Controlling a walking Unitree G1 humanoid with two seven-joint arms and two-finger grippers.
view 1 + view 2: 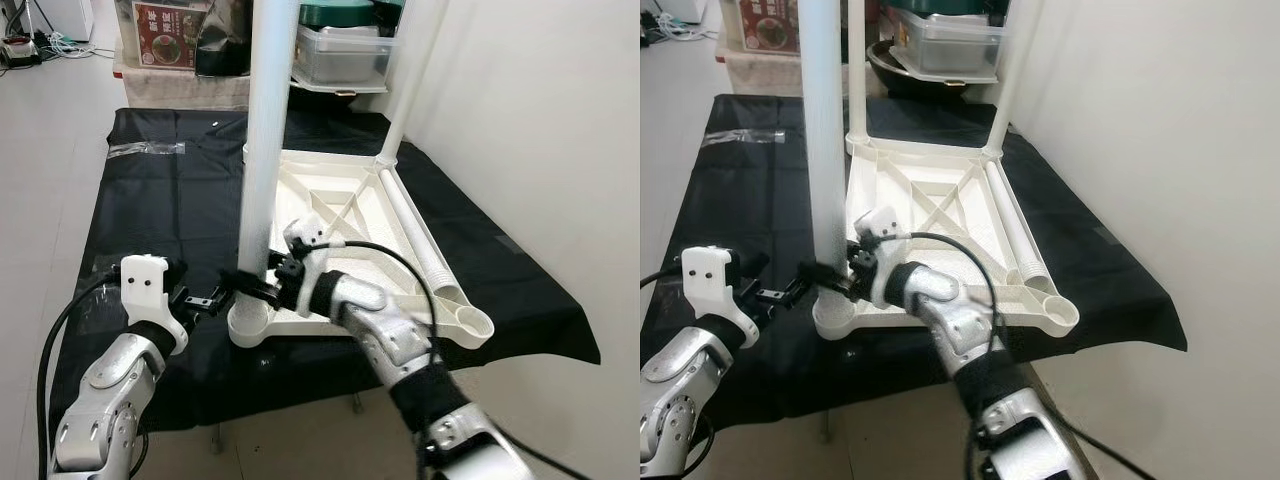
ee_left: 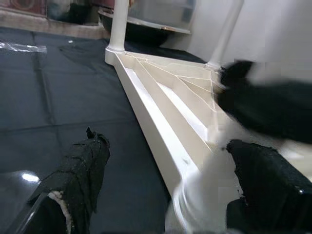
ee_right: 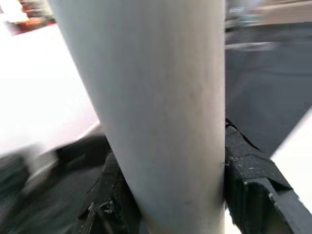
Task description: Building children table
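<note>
The white children's table top (image 1: 352, 203) lies upside down on a black-covered table (image 1: 170, 210). A white leg (image 1: 265, 130) stands upright in its near-left corner socket, and my right gripper (image 1: 252, 284) is shut on it just above the socket; the right wrist view shows the leg (image 3: 151, 97) between both fingers. My left gripper (image 1: 214, 298) hovers open just left of that corner, its fingers (image 2: 83, 165) apart beside the top's edge (image 2: 161, 131). More legs (image 1: 405, 90) stand at the far corners. One loose leg (image 1: 422, 238) lies along the right side. The near-right socket (image 1: 470, 323) holds nothing.
A white wall (image 1: 540, 120) runs close along the right. Plastic containers (image 1: 345, 50) and a box (image 1: 165, 35) stand beyond the far end of the table. Bare floor (image 1: 50, 130) lies to the left, and the table's near edge (image 1: 300, 385) is just below my arms.
</note>
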